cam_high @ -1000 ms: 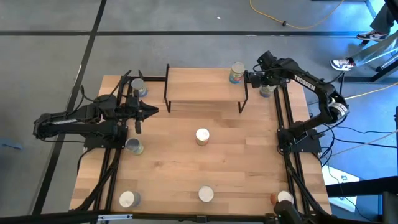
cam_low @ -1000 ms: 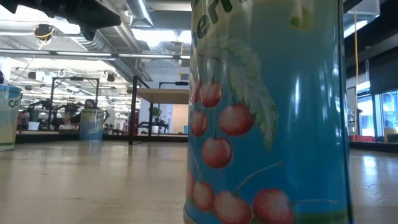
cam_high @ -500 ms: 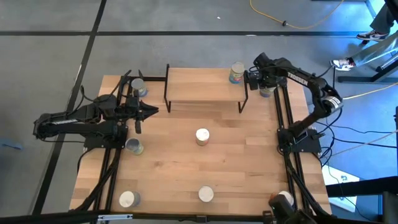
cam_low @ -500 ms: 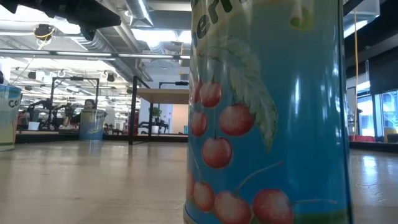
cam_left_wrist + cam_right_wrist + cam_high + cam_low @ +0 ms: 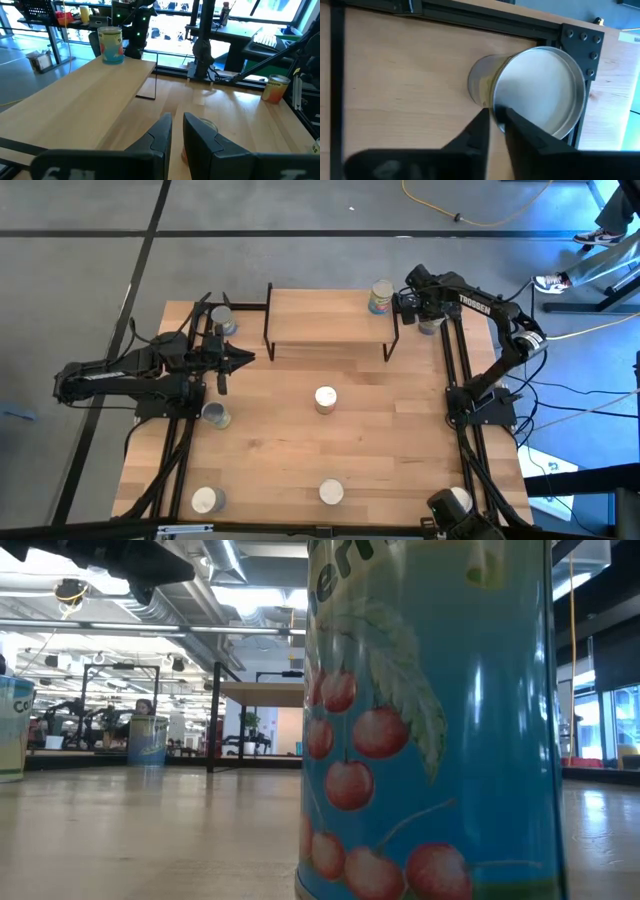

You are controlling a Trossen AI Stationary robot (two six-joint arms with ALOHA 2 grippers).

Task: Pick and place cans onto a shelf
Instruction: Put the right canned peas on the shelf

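The right tool [image 5: 408, 302], fingers pressed nearly together, hovers over a can [image 5: 535, 90] at the bench's [image 5: 400, 440] far right, beside the shelf [image 5: 330, 320]. The left tool [image 5: 245, 358], narrowly parted, waits at left.

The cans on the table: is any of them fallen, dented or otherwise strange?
Nothing stands out. Every can seen from above stands upright: one on the shelf at its right end, the others on the table.

One can [image 5: 380, 297] upright on the light-wood shelf [image 5: 330, 320], at its right far corner; other cans scattered on the table.
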